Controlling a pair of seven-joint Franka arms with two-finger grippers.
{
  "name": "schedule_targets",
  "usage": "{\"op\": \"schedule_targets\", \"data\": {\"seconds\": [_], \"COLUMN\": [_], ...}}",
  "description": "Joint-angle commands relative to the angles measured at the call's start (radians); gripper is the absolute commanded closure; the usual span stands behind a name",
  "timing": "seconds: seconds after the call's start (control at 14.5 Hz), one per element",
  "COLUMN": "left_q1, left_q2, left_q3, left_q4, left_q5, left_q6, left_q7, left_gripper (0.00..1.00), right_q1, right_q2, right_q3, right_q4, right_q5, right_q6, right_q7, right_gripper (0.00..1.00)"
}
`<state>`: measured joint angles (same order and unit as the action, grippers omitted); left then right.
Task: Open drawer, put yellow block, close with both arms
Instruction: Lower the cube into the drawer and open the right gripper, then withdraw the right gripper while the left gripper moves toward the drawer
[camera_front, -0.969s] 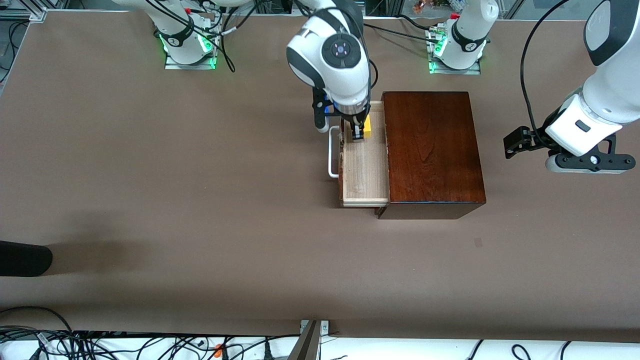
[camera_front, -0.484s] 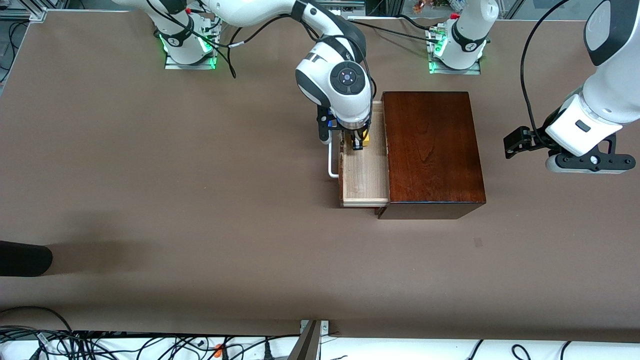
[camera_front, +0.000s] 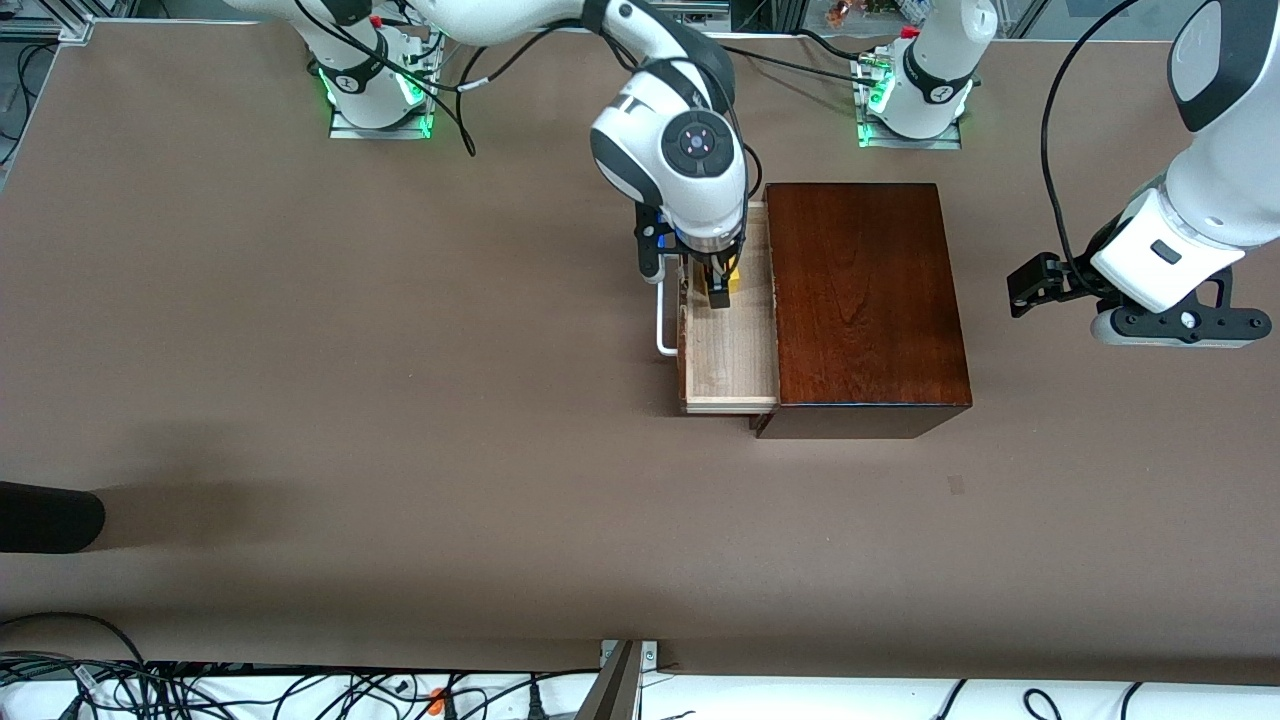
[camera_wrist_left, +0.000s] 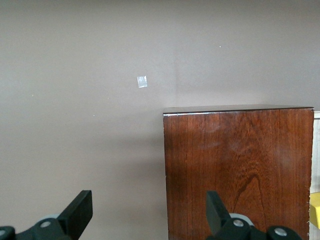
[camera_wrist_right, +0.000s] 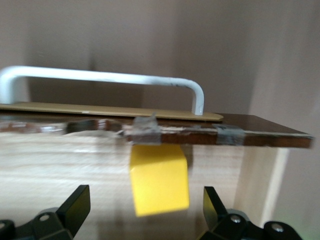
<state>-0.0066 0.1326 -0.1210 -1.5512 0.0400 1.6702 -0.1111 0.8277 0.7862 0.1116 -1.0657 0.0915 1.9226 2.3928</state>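
The drawer (camera_front: 730, 350) is pulled out of the dark wooden box (camera_front: 865, 300), with its pale floor showing and its white handle (camera_front: 665, 320) toward the right arm's end. My right gripper (camera_front: 718, 290) is down in the drawer's part farthest from the front camera. It is open, and the yellow block (camera_front: 733, 283) lies between its fingers without touching them. In the right wrist view the block (camera_wrist_right: 159, 180) sits on the pale floor just inside the dark drawer front (camera_wrist_right: 200, 132), under the handle (camera_wrist_right: 100, 77). My left gripper (camera_front: 1030, 285) waits open over the table past the box's closed end (camera_wrist_left: 240, 170).
A small pale tape mark (camera_front: 957, 485) lies on the brown table nearer the front camera than the box. A dark object (camera_front: 50, 517) lies at the right arm's end of the table. Cables (camera_front: 200, 690) run along the front edge.
My right gripper has come down into the drawer with the yellow block. The block now sits free between open fingers. The left arm has not moved.
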Motion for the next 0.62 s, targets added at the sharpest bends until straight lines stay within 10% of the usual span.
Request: {"op": "schedule_targets", "data": {"seconds": [0.0, 0.35, 0.55], "left_q1": [0.002, -0.01, -0.05], "left_q2": [-0.001, 0.005, 0.021], "left_q3": [0.0, -0.002, -0.018], "left_q4": [0.006, 0.005, 0.008], "left_q5": [-0.012, -0.014, -0.017], "left_q6": [-0.003, -0.042, -0.108], "left_q7": [0.002, 0.01, 0.034], "left_gripper": [0.0, 0.0, 0.0], "right_q1": [-0.059, -0.225, -0.252], "right_q2": [-0.118, -0.287, -0.362], "right_q3": [0.003, -0.016, -0.129], "right_q4": [0.016, 0.007, -0.017], "right_q5": [0.005, 0.001, -0.006], "right_q6": [-0.128, -0.374, -0.509], "right_q7": [-0.018, -0.473, -0.847], "right_gripper": [0.0, 0.0, 0.0]}}
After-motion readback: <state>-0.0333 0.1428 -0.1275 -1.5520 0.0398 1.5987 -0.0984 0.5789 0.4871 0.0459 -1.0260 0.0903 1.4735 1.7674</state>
